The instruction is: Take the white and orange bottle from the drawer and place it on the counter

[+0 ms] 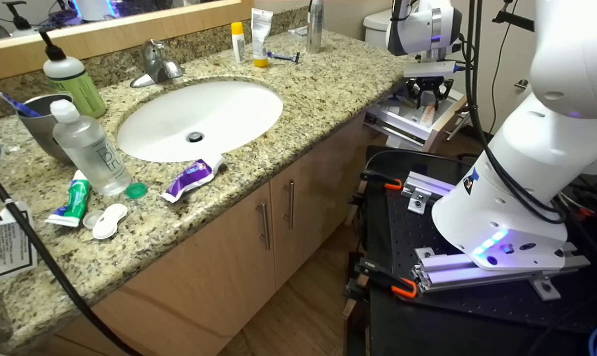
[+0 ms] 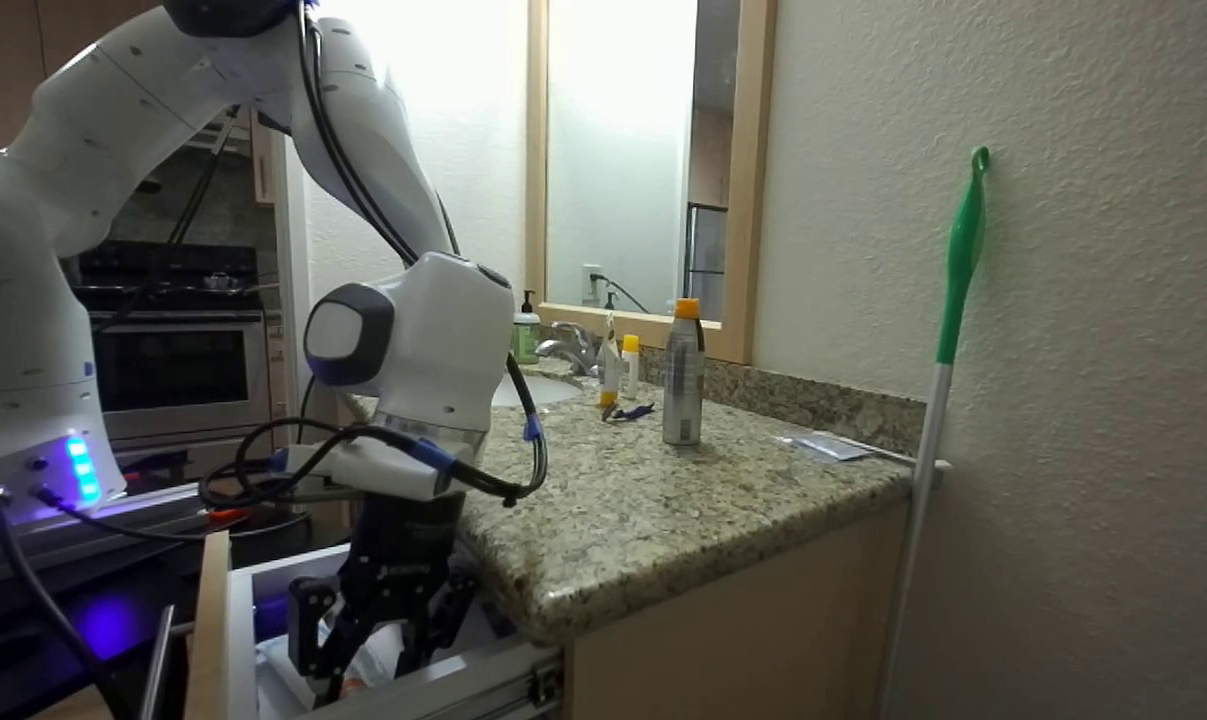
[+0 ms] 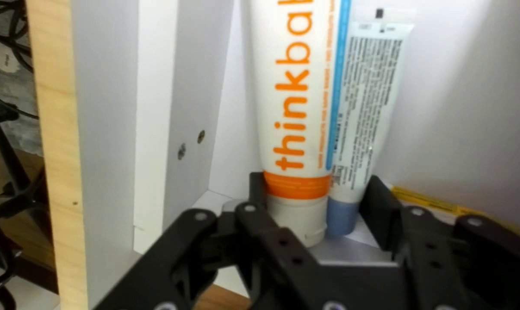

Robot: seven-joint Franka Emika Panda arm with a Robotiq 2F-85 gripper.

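I had the gripper [image 3: 316,193] pointing down, fingers [image 3: 382,215] apart astride the white-and-orange "thinkba…" tube [image 3: 296,99] and a slim blue-capped tube [image 3: 365,103] — squeezing or not, I couldn't tell. Both were inside the pulled-out drawer [image 3: 107,129]; the arm [image 2: 363,140] arched high, forearm slanting down beside the granite counter [image 2: 603,510].

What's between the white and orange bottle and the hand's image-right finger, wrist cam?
A slim blue-capped tube, in the wrist view: it lies between the white and orange bottle and that finger. Finger contact unclear.
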